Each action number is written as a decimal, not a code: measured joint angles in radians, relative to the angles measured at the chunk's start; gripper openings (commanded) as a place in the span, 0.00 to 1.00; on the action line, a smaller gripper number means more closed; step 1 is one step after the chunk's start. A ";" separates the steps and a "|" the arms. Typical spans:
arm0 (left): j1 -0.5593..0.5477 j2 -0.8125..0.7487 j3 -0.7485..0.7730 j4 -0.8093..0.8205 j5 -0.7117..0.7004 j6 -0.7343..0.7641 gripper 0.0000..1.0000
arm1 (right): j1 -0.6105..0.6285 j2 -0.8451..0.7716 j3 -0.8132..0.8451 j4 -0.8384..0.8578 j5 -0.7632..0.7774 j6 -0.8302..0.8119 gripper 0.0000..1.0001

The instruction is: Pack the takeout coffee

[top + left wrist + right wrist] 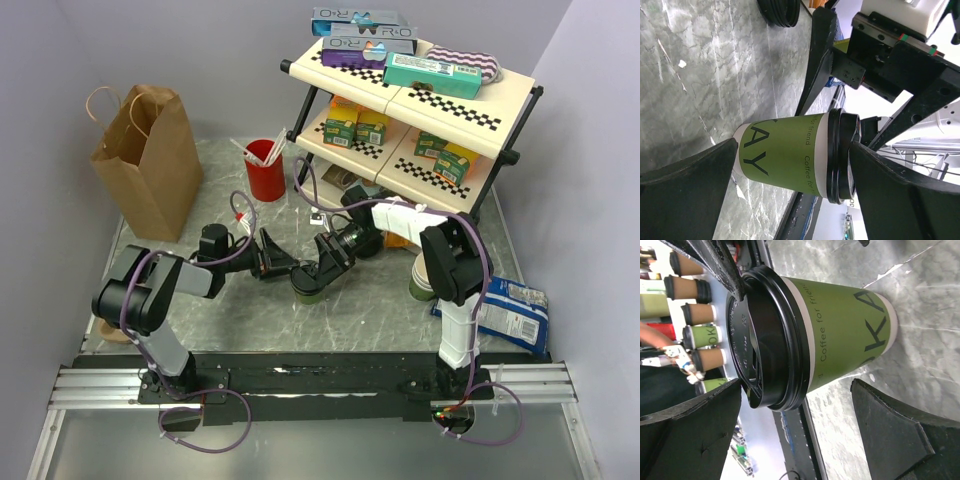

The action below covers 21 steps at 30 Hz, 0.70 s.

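From overhead, I see the takeout coffee [306,287] upright on the table [240,325], with the left gripper [285,270] at its 10 o'clock and the right gripper [326,270] at its 2 o'clock. On the left wrist camera, the jaws stand wide with the cup between them. On the right wrist camera, the jaws are equally wide, with the cup near the middle of the view.

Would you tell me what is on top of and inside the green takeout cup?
A round black plastic lid closes the takeout cup. That lid and the paper wall hide the inside, so contents cannot be seen.
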 measured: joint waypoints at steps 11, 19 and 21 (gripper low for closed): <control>0.006 0.079 0.027 0.058 0.045 -0.001 0.97 | 0.002 0.002 -0.049 0.067 -0.047 0.048 0.93; 0.013 0.171 0.044 0.159 0.106 -0.041 0.96 | 0.000 0.001 -0.099 0.147 -0.081 0.119 0.92; 0.015 0.193 0.047 0.190 0.120 -0.049 0.95 | 0.000 -0.002 -0.113 0.166 -0.085 0.141 0.92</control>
